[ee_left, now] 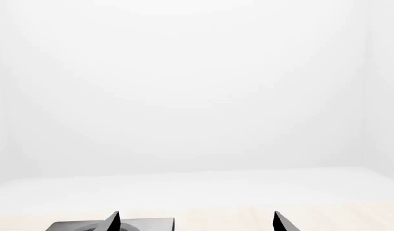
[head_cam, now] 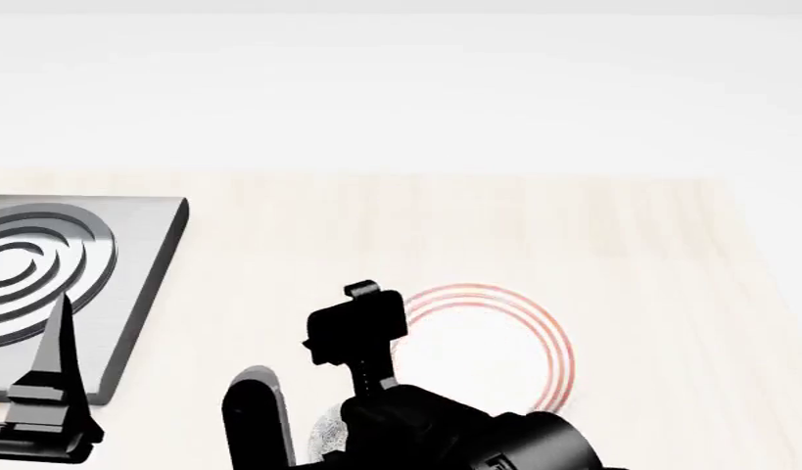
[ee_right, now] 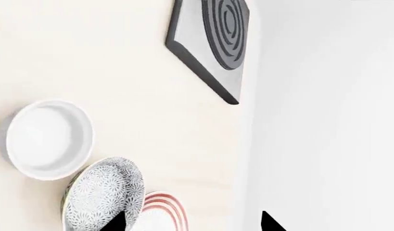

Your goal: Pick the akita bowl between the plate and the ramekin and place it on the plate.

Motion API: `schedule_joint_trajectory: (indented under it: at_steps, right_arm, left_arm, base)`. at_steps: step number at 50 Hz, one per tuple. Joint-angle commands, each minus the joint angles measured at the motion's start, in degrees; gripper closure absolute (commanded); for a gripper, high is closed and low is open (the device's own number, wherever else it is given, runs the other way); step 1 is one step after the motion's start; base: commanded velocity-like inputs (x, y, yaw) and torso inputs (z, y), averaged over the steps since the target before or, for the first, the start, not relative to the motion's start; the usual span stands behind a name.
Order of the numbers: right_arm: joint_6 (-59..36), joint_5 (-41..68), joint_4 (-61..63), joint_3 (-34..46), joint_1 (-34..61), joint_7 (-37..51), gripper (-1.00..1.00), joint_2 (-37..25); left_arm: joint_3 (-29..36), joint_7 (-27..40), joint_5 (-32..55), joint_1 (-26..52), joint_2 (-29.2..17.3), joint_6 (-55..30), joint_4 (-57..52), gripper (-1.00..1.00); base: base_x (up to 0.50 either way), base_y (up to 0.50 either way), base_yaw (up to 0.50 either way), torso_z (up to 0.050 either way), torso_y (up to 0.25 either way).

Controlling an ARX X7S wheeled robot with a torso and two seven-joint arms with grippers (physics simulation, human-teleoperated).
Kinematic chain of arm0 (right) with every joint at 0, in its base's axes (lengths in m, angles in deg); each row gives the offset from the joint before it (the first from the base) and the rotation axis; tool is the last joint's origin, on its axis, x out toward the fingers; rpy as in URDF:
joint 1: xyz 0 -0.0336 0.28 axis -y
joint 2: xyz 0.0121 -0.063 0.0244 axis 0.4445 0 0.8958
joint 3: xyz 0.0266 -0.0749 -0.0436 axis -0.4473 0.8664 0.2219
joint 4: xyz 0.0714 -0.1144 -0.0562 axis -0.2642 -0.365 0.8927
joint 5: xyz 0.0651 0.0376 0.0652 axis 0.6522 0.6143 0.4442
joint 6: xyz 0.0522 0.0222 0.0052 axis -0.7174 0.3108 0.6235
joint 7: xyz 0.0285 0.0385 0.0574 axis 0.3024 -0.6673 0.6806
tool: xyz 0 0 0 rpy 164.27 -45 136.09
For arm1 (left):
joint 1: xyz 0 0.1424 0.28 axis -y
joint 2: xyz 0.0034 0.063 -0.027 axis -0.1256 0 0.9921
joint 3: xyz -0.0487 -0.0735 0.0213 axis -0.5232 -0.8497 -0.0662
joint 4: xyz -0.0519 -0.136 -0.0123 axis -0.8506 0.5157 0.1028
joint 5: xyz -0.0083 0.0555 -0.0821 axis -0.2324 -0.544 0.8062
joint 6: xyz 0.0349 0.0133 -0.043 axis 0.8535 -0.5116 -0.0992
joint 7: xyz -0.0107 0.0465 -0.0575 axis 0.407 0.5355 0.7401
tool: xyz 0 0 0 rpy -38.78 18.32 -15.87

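Observation:
In the right wrist view the speckled grey-and-white akita bowl (ee_right: 100,195) stands between the plain white ramekin (ee_right: 49,139) and the red-ringed plate (ee_right: 159,211). My right gripper (ee_right: 193,224) is open above them, with one fingertip over the bowl's rim on the plate side and nothing held. In the head view the plate (head_cam: 505,343) lies at the middle. My right arm (head_cam: 388,401) hides most of the bowl (head_cam: 326,431) and all of the ramekin. My left gripper (ee_left: 197,224) is open and empty at the table's left.
A grey square burner slab with dark concentric rings (head_cam: 74,269) lies on the pale wooden table (head_cam: 440,225) at the left, under my left gripper's finger (head_cam: 55,362). The same burner slab (ee_right: 213,43) shows in the right wrist view. A white wall stands behind the table.

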Motion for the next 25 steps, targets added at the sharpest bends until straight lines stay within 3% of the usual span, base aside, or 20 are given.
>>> schedule_joint_trajectory:
  at_steps: [1,25]
  right_arm:
    - [0.33,-0.93,-0.36,4.01,-0.61,-2.76,-1.00,-0.63]
    - [1.57,3.18,-7.78,3.65,-4.21,-2.88,-1.00,1.91]
  left_arm:
    - [-0.01,-0.08,0.07,-0.22,-0.21,0.59,0.46,-1.00]
    - [0.22,0.36,-0.30,-0.31,-0.43,1.44,1.22,-1.00]
  base:
    - [0.00,0.00,0.00,0.000,0.000]
    - [0.00,0.00,0.00,0.000,0.000]
